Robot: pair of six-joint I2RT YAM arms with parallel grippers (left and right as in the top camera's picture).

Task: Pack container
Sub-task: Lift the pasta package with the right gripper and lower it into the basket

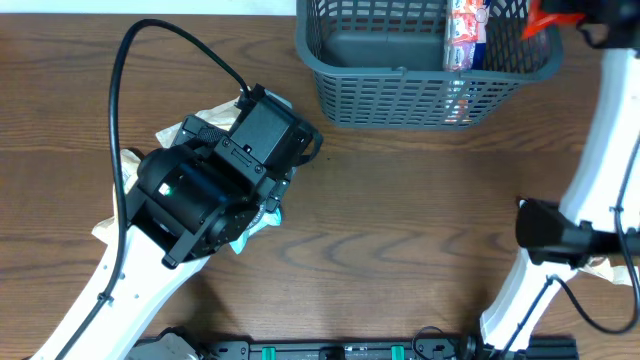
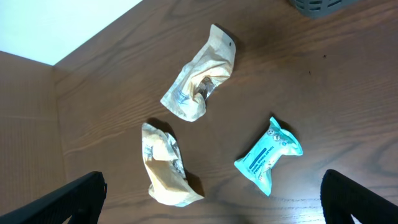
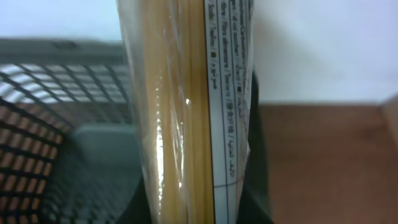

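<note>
The container (image 1: pixel 400 95), a dark grey-blue slotted basket, stands at the table's far edge; the right wrist view shows its wall (image 3: pixel 37 124). My right gripper (image 3: pixel 194 208) is shut on a clear packet of spaghetti (image 3: pixel 180 93) with a white label. From overhead the spaghetti packet (image 1: pixel 466 30) hangs over the basket's right half. My left gripper (image 2: pixel 212 202) hangs open above the table. Below it lie two crumpled beige packets (image 2: pixel 200 78) (image 2: pixel 165 168) and a teal packet (image 2: pixel 268 154). Its black fingers (image 2: pixel 78 199) frame that view's bottom corners and touch nothing.
Overhead, the left arm's black wrist (image 1: pixel 215 185) covers most of the loose packets; beige wrapper edges (image 1: pixel 200 128) and a teal corner (image 1: pixel 262 218) peek out. Another beige wrapper (image 1: pixel 608 266) lies by the right arm's base. A basket corner (image 2: pixel 317 6) shows in the left wrist view.
</note>
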